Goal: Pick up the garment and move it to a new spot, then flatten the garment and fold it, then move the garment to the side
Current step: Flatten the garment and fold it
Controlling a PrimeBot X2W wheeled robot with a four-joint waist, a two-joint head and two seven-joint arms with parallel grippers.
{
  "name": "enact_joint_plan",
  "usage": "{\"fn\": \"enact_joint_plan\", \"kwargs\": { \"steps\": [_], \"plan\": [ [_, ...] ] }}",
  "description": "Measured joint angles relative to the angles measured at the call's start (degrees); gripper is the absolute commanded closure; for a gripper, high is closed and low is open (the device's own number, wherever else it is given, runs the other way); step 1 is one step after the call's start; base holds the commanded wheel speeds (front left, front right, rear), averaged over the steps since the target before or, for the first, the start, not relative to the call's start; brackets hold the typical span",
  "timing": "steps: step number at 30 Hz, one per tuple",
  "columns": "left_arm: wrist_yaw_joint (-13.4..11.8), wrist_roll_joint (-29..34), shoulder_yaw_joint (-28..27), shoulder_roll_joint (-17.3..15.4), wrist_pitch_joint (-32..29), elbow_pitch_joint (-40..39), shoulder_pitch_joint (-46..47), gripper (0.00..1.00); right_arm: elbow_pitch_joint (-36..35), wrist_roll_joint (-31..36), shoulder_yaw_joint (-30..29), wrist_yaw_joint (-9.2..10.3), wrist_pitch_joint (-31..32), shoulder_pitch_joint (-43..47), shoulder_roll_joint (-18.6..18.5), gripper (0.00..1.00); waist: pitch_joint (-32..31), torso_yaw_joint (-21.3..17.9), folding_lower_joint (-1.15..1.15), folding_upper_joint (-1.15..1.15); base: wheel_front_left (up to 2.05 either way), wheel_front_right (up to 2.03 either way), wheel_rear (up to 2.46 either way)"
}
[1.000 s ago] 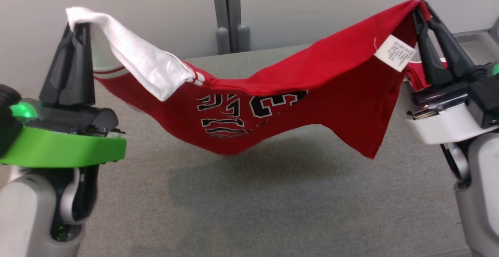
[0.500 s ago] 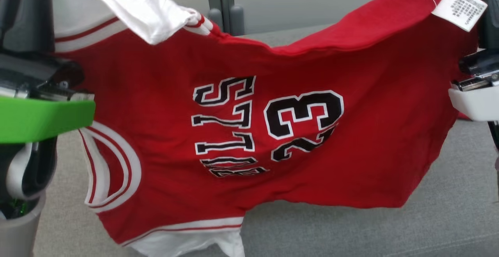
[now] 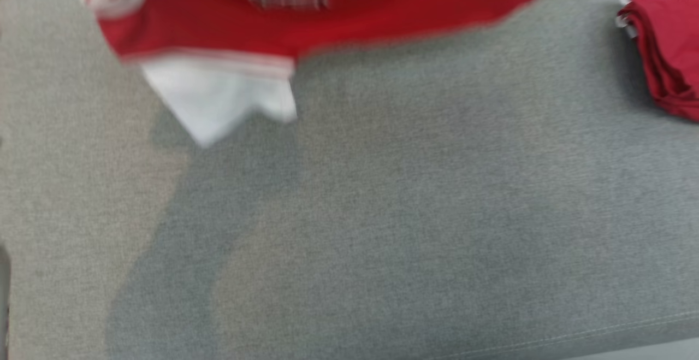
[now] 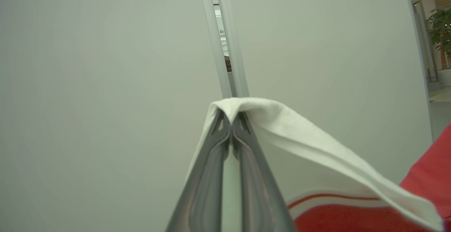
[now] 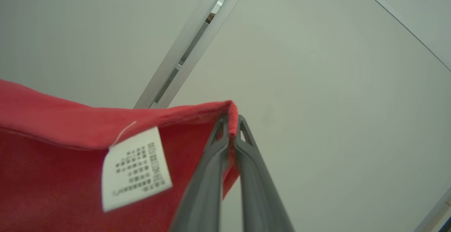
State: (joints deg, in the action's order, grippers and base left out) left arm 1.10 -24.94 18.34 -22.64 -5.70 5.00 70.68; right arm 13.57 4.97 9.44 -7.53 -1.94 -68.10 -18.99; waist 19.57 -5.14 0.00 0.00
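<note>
a: where was the garment (image 3: 338, 27)?
b: lifted above the grey table (image 3: 382, 229), hanging along the top of the head view; red body, with a white sleeve (image 3: 218, 98) dangling lowest; it was blurred there, so i could only guess that the sleeve hung clear of the surface.
a: what held it?
b: both arms; the left gripper (image 4: 230, 115) was clamped on a white fold at one end, fingers pressed together with cloth draped over the tips; the right gripper (image 5: 232, 120) was pinched on the red edge at the other end, near the care label (image 5: 135, 168).
a: why two ends so far apart?
b: my judgement: so the garment's own weight would pull it open between them, ready to be laid flat in a new spot; both wrists pointed up toward the pale partition (image 4: 105, 84), which suited a high carry.
a: and the other red thing?
b: a folded pile (image 3: 669, 48) at the table's right edge, well apart; likely the side stack.
</note>
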Motion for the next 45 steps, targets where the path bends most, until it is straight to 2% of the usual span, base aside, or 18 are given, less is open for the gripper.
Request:
{"fn": "enact_joint_plan", "kwargs": {
  "steps": [4, 8, 14, 18, 24, 36, 40, 45],
  "plan": [
    [0.32, 2.82, 1.86, 4.86, 6.94, 12.29, 10.36, 1.00, 10.25, 4.78, -0.71, 0.00, -4.60, -9.84, 0.73, 1.00, 3.62, 1.09, 0.00, 0.00, 0.00, 0.00, 0.00],
    [0.37, 3.86, 2.38, 8.39, 13.69, 22.54, 15.02, 1.00, 18.66, 10.62, -2.55, 0.00, -9.57, -14.77, 3.35, 1.00, 5.88, 2.98, 0.01, 0.00, 0.00, 0.00, 0.00],
    [2.08, 1.90, 2.64, 12.34, 19.18, 31.76, 13.78, 1.00, 27.25, 18.12, -4.30, 0.00, -12.76, -13.59, 5.77, 1.00, 8.48, 5.31, 0.01, 0.00, 0.00, 0.00, 0.00],
    [3.93, 0.13, 2.25, 13.56, 20.45, 34.46, 6.36, 1.00, 28.42, 19.40, -4.43, 0.00, -13.05, -8.81, 7.30, 1.00, 10.84, 6.28, 0.01, 0.00, 0.00, 0.00, 0.00],
    [5.33, -1.05, -0.32, 14.13, 20.69, 30.16, -4.26, 1.00, 25.94, 15.67, -3.27, 0.00, -13.05, -0.51, 7.54, 1.00, 12.23, 6.28, 0.01, 0.00, 0.00, 0.00, 0.00],
    [6.03, -1.72, -4.55, 9.36, 20.73, 14.82, -27.27, 1.00, 15.93, 6.51, 0.94, 0.00, -13.05, 14.04, 7.93, 1.00, 9.13, 3.80, 0.00, 0.00, 0.00, 0.00, 0.00],
    [5.37, -1.04, -5.57, 9.12, 20.73, 9.76, -36.18, 1.00, 12.43, 3.97, 1.79, 0.00, -13.06, 19.94, 7.65, 1.00, 6.55, 3.29, 0.00, 0.00, 0.00, 0.00, 0.00],
    [3.37, -0.85, -5.97, 9.03, 20.69, 3.33, -46.97, 1.00, 8.03, 1.76, 0.77, 0.00, -13.05, 28.82, 6.90, 1.00, 2.58, 3.05, 0.00, 0.00, 0.00, 0.00, 0.00]
  ]
}}
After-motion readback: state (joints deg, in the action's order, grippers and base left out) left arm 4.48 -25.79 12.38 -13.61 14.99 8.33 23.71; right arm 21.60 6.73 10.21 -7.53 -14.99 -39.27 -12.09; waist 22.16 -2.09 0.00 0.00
